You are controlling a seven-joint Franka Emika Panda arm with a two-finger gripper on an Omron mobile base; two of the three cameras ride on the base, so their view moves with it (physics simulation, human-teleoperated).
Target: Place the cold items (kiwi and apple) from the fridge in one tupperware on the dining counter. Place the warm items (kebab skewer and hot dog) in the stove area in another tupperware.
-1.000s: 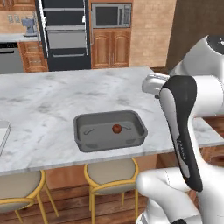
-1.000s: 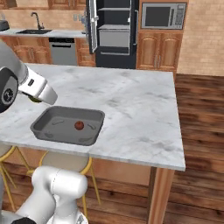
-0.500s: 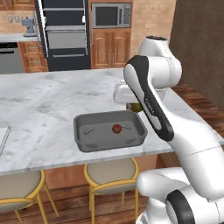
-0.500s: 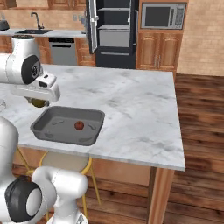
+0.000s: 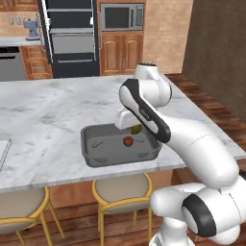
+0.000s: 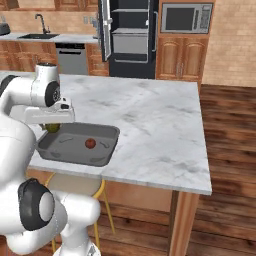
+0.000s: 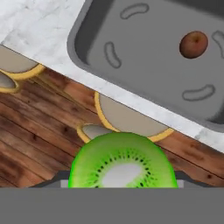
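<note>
A grey tupperware (image 5: 90, 150) (image 6: 50, 148) (image 7: 144, 57) lies on the marble dining counter (image 5: 43, 110) near its front edge. A small red apple (image 5: 128, 141) (image 6: 90, 143) (image 7: 194, 44) rests inside it. My gripper (image 5: 132, 126) (image 6: 52, 125) hangs well above and short of the tupperware, on the side nearest the arm, shut on a kiwi (image 5: 137, 129) (image 6: 53, 128). In the hand view the kiwi (image 7: 121, 162) shows its green cut face at the bottom, with the tupperware's near rim and the floor beyond it. The kebab skewer and hot dog are out of view.
Yellow-framed stools (image 5: 120, 190) (image 5: 19, 206) stand under the counter's front edge. A pale container edge (image 5: 3, 146) lies at the counter's far left. The dark fridge (image 6: 129, 37) stands open at the back, with wooden cabinets and a microwave (image 6: 185, 18) beside it.
The arm has swung across from the side towards the tupperware, still short of it, carrying the kiwi. The apple and tupperware have not moved.
</note>
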